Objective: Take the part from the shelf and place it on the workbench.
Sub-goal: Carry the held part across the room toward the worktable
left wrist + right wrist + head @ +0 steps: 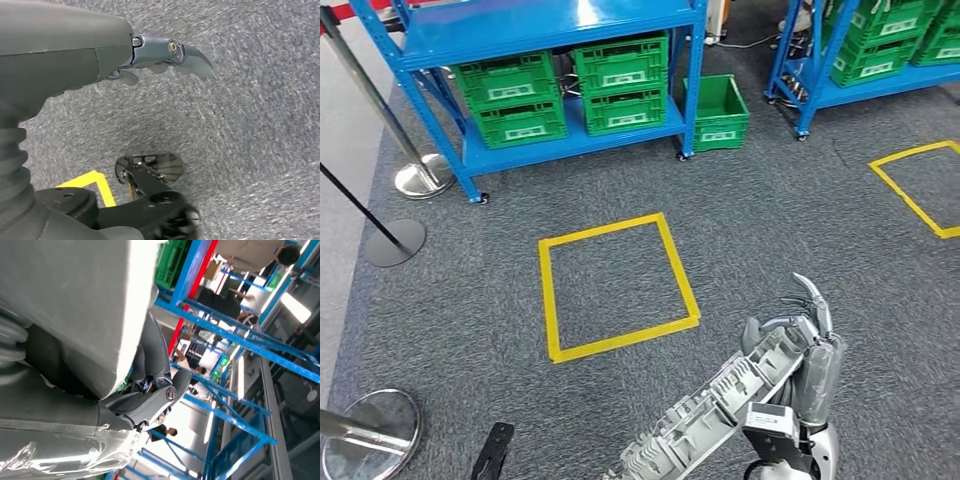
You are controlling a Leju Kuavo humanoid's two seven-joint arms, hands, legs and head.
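Open carpet [773,240] ahead; stanchion bases [395,242] left, shelf [546,30] beyond.

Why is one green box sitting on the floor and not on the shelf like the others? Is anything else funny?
Yes, one green crate sits on the carpet beside the blue shelf, while the other crates are stacked on it. Nothing looks spilled or broken. The right hand holds the long grey part.

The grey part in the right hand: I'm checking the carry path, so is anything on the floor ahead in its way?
The right hand grips the grey part. The carpet just ahead bears only a yellow taped square. The blue shelf and stanchion bases stand farther off, left. No workbench is visible, so the full route cannot be judged.
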